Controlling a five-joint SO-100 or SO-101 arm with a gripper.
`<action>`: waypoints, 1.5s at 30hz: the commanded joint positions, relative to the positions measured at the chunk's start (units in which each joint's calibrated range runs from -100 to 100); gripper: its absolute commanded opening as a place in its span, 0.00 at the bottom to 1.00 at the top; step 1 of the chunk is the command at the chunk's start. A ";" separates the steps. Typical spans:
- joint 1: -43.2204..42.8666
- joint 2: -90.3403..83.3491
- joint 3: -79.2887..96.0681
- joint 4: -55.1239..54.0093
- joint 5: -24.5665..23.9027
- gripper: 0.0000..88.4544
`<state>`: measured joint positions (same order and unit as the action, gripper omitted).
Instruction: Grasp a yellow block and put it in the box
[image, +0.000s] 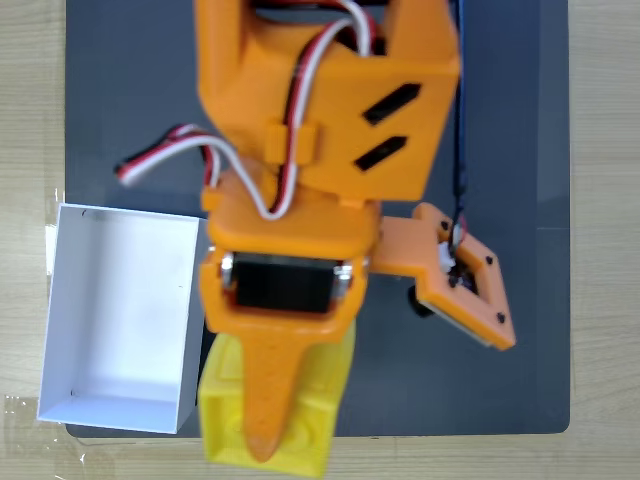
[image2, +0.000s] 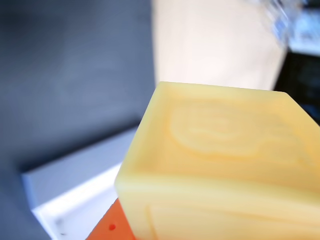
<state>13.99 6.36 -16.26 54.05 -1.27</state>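
In the fixed view the orange arm reaches down the picture, and its gripper (image: 268, 440) is shut on the yellow block (image: 322, 400). The long upper finger lies across the block's top. The block hangs just right of the white box (image: 120, 310), over the mat's front edge, and looks lifted toward the camera. The open box lies at the left and holds nothing. In the wrist view the yellow block (image2: 220, 165) sits very close, its round stud facing the lens. An orange finger (image2: 107, 231) shows under it. A corner of the box (image2: 75, 195) lies below and to the left.
A dark grey mat (image: 120, 100) covers the light wooden table (image: 30, 120). The orange camera mount (image: 465, 285) juts out to the right of the wrist. Red, white and black wires (image: 165, 150) loop off the arm's left side.
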 joint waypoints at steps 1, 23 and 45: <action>7.73 -2.97 -3.69 -7.62 0.22 0.29; 18.67 14.31 -3.05 -11.72 2.89 0.29; 17.24 19.48 -2.69 -10.42 6.99 0.44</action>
<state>31.17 27.43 -16.26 43.31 5.55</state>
